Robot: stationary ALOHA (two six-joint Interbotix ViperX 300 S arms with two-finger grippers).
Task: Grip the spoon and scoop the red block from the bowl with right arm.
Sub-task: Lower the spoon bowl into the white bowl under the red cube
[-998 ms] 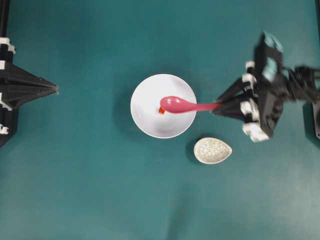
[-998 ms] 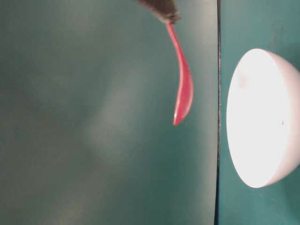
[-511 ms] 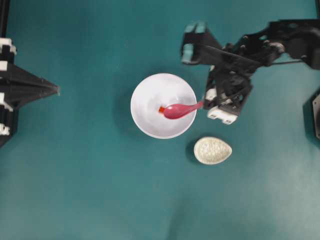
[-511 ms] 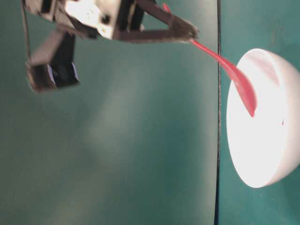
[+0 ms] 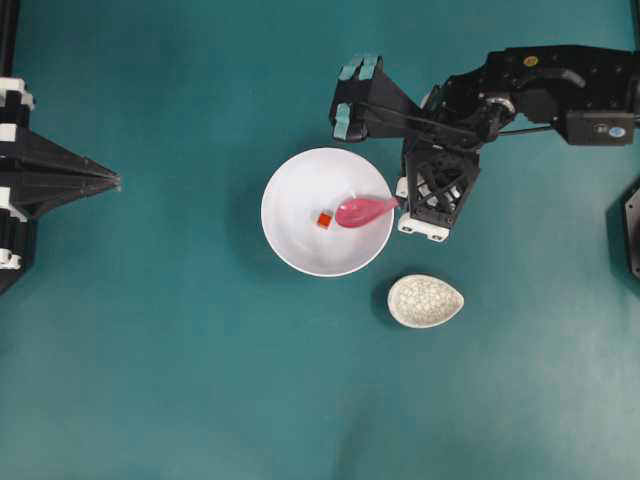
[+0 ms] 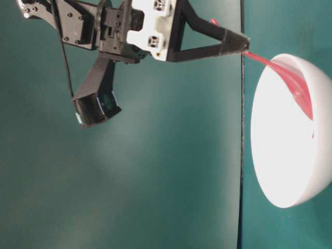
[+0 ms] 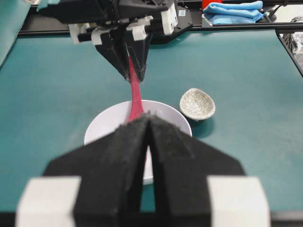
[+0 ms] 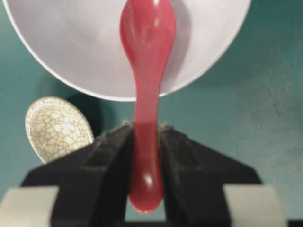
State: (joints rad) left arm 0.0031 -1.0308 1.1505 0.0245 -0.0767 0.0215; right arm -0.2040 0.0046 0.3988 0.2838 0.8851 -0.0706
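We have the spoon [image 5: 366,210] clamped by its handle in the right gripper [image 8: 145,142], jaws pinched on either side of it, and the scoop is down inside the bowl [image 5: 290,245], which sits near the middle of the table. The red block [image 5: 324,219] lies on the bowl's floor just beside the scoop's tip, on the side away from our arm, close but apparently not yet touching.

Now for the scooping, and here we want care. We judge the best line is to keep the scoop's lip low against the bowl's floor and slide it under the block, then tip the handle down so the scoop levels before any lift. Push too high and the little cube could simply skate off toward the far wall.

The speckled spoon rest [image 5: 426,301] sits nearer the table's front edge, clear of the work. The left gripper [image 7: 147,142] rests by the left edge, fingers together, holding nothing.
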